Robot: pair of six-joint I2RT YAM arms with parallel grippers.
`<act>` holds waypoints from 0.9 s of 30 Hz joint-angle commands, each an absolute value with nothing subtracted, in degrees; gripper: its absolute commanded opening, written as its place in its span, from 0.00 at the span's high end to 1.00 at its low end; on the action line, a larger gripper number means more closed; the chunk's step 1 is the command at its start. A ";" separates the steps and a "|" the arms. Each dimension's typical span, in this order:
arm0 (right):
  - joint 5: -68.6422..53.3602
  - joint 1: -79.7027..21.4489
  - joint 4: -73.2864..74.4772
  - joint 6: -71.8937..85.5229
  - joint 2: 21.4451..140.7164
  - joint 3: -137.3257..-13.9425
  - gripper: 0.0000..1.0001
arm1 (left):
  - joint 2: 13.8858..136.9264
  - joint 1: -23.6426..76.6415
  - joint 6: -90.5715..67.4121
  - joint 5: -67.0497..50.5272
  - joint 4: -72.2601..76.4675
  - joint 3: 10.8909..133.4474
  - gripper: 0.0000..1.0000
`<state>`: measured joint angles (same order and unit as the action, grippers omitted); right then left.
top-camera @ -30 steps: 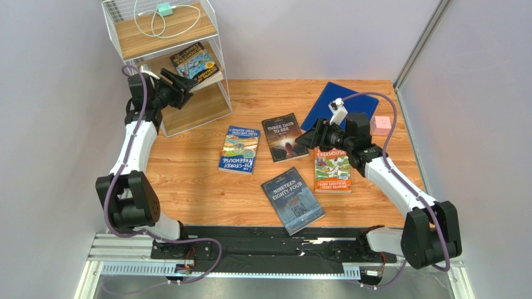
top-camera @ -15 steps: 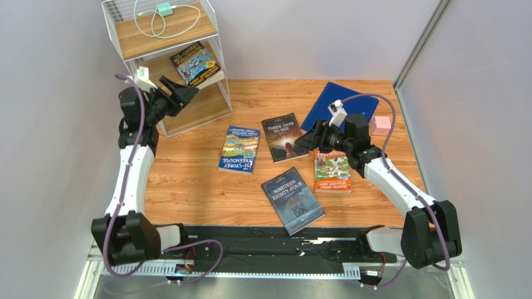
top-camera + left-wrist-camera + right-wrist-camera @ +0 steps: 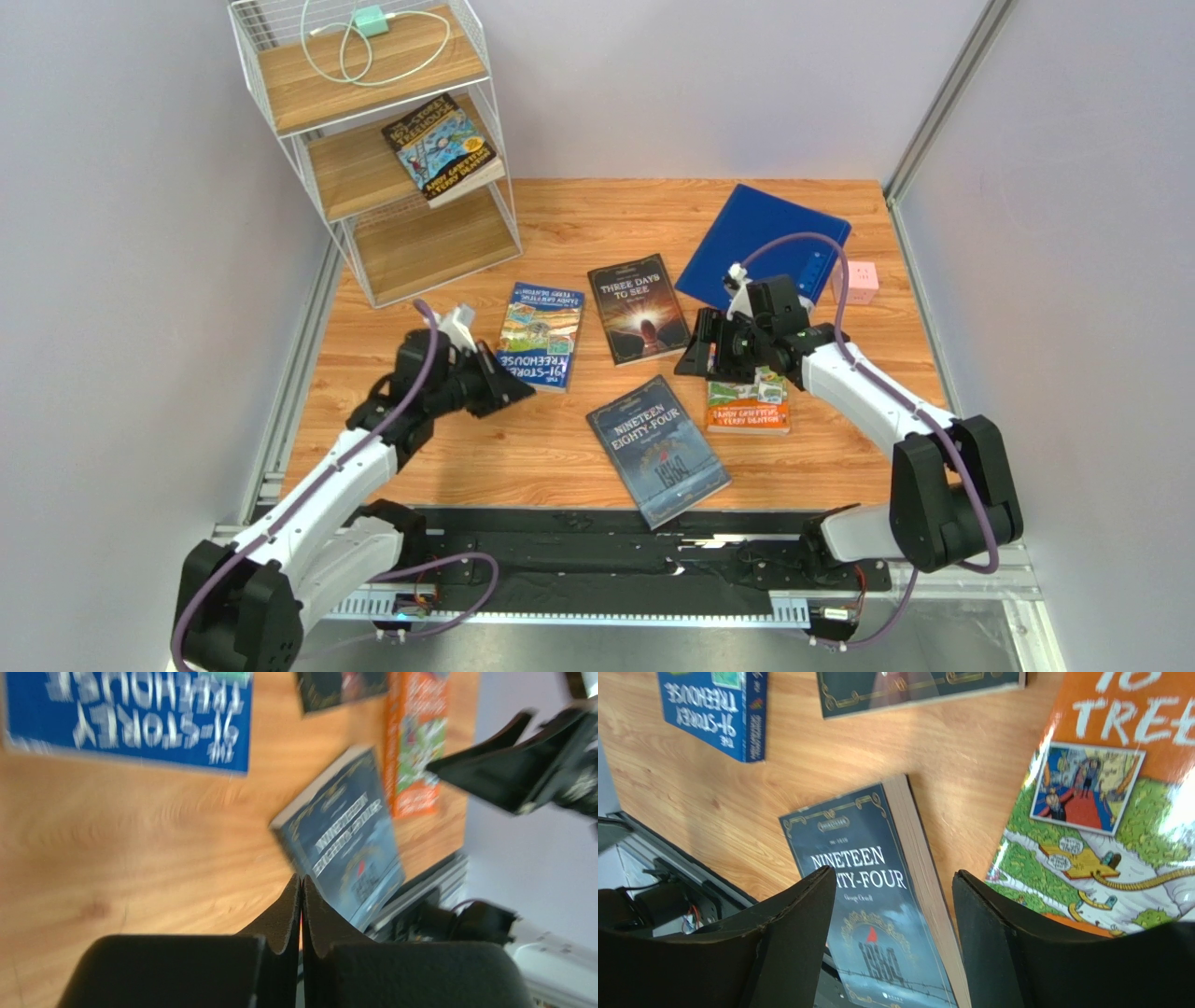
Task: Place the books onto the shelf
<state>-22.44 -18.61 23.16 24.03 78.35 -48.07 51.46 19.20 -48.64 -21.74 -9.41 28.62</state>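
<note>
Two arms [image 3: 337, 479] crouch low, left pincer [image 3: 302, 878] closed, right pincer [image 3: 892, 875] spread.

- Site: lab robot cell.
- Left arm [image 3: 330, 483] and right arm [image 3: 873, 402] are bolted to a black rail [image 3: 603, 557] along the near edge of the wooden table [image 3: 589, 217].
- Plain pale walls [image 3: 126, 210] close off the left, far and right edges.
- A metal post [image 3: 943, 101] stands by the far right corner.
- Left wrist view is blurred; the dark hardware past the near edge is seemingly that rail.
</note>
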 commanded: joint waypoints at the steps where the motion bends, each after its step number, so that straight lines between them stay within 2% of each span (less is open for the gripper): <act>1: -24.16 -18.90 27.16 21.09 78.57 -45.80 0.34 | 53.95 25.82 -50.54 -16.09 -10.72 26.46 1.00; 8: -25.84 -21.09 25.23 21.97 83.40 -42.01 0.36 | 71.78 39.09 -51.86 -14.76 -5.81 31.00 1.00; 11: -26.46 -22.67 24.26 22.50 85.69 -41.31 0.37 | 84.07 43.13 -52.21 -14.59 -5.01 35.58 1.00; 14: -25.93 -24.08 23.82 22.94 86.57 -41.05 0.37 | 91.02 46.13 -53.78 -15.20 -1.33 37.70 1.00; 18: -28.03 -24.87 22.86 23.99 85.09 -40.43 0.42 | 97.02 48.42 -56.15 -16.96 4.12 39.37 1.00; 22: -33.38 -25.49 21.36 25.66 80.17 -39.90 0.51 | 99.31 49.04 -57.83 -16.70 7.29 40.25 1.00; 27: -38.40 -25.66 16.00 29.00 70.67 -37.97 0.50 | 98.79 49.04 -56.96 -14.95 4.06 43.41 1.00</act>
